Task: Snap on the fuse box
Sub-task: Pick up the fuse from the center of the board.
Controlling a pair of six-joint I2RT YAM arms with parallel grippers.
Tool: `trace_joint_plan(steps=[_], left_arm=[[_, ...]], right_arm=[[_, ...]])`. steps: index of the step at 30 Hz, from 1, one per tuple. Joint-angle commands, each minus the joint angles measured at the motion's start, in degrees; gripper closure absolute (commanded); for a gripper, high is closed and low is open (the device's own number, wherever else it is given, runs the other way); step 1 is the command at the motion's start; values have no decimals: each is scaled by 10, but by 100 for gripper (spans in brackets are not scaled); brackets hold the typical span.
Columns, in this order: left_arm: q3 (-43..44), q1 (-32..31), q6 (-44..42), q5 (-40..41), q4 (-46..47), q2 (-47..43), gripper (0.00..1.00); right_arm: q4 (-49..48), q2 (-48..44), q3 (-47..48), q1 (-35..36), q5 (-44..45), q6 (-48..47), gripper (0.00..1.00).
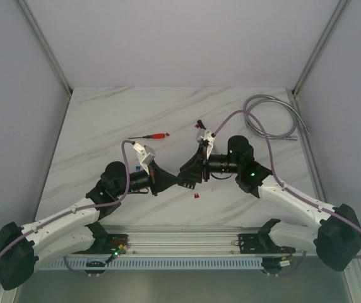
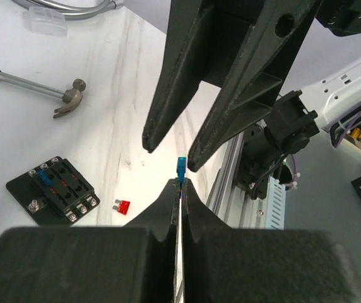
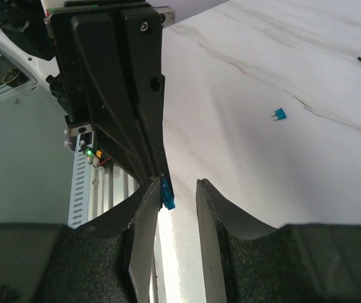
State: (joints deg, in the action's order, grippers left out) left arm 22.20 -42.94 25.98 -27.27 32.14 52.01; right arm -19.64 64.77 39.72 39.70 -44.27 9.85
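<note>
So, the top view is poor for the middle: both wrists meet over the table centre and cover what lies under them, and I can't pick out the fuse box there. The left wrist view does show it. The fuse box (image 2: 51, 189) lies flat on the table, off to the side of the fingertips and apart from both grippers. It is a black square block on a flat black plate, with screw terminals along two opposite edges and a blue and small red fuses in its slots, too small to count. On the left gripper (image 2: 180, 183) the fingers are pressed together on a blue fuse (image 2: 181, 165), only its top poking out. On the right gripper (image 3: 176, 184) the fingers stand apart, with that fuse just beside one pad; contact unclear. A hammer (image 2: 48, 88) lies beyond the box, metal shaft, handle cut off at the frame edge. A clear plastic piece (image 2: 45, 22) sits by the grey cable (image 2: 86, 12), both cropped. A loose red fuse (image 2: 123, 205) lies near the box, and a loose blue fuse (image 3: 279, 114) lies further out. A red-handled screwdriver (image 1: 150, 136) lies beyond the left arm. The table (image 1: 105, 113) is white with grey marble veining. The walls are plain and pale, with aluminium corner posts and a slotted aluminium rail (image 1: 187, 243) at the near edge. The fingers are matte black plastic.
</note>
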Motion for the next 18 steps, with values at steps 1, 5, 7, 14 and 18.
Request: trace_joint_plan(steps=[1,5,7,14,18], left_arm=[[13,-1,1,-7,41,0,100],[12,-1,4,-8,46,1,100],[12,-1,8,-18,55,4,100],[15,-1,16,-44,74,18,100],[15,-1,16,-49,75,20,100]], right_arm=[[-7,-19,-14,-4,-38,-14,64],[-6,-27,-21,-8,-46,-15,64],[-8,-26,-22,-8,-50,-15,64],[-23,-18,-23,-8,-65,-12,72],[-28,-21,-28,-10,-72,-12,75]])
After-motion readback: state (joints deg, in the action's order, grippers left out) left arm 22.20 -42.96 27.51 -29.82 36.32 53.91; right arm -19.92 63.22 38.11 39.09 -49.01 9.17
